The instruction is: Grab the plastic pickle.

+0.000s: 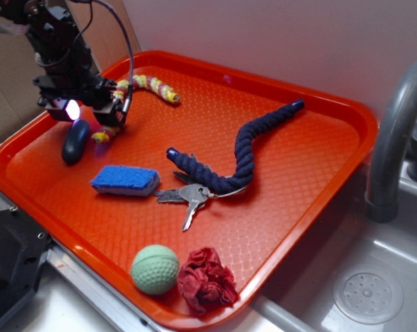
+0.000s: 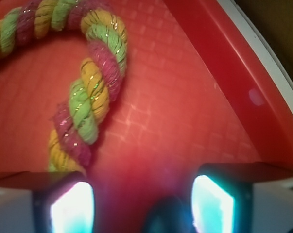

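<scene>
Dark grey-green plastic pickle lay on the orange tray directly beneath the gripper — only its rounded end peeked between the glowing pads in the wrist view. Hovered open, jaws apart, gripping nothing. Long axis ran roughly upright in the exterior view. Striped rope sat just beyond — close enough to snag.

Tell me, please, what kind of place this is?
Probably a toy kitchen or sink bench set up for robot tests. A grey faucet and a sink with a drain sit beside an orange tray of small objects, with a cardboard wall behind.
</scene>
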Controlling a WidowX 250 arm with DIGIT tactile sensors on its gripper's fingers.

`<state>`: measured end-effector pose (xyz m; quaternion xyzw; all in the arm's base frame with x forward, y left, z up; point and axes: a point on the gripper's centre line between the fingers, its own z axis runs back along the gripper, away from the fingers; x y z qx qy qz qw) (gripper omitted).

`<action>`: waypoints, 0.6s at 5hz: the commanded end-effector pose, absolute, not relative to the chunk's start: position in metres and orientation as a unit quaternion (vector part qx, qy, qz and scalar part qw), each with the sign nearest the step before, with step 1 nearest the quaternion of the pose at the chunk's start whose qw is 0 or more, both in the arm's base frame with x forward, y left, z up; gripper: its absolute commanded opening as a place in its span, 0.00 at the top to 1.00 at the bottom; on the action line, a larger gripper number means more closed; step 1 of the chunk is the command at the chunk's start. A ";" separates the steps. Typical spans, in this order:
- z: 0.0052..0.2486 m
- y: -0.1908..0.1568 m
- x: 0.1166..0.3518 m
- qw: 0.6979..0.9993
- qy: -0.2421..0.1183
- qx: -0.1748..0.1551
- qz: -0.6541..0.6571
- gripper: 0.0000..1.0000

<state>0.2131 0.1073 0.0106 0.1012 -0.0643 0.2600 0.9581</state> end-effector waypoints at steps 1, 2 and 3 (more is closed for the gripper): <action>-0.010 0.108 0.187 0.960 -0.018 0.098 0.261 1.00; -0.009 0.106 0.186 0.961 -0.021 0.098 0.258 1.00; -0.010 0.107 0.186 0.961 -0.017 0.094 0.259 1.00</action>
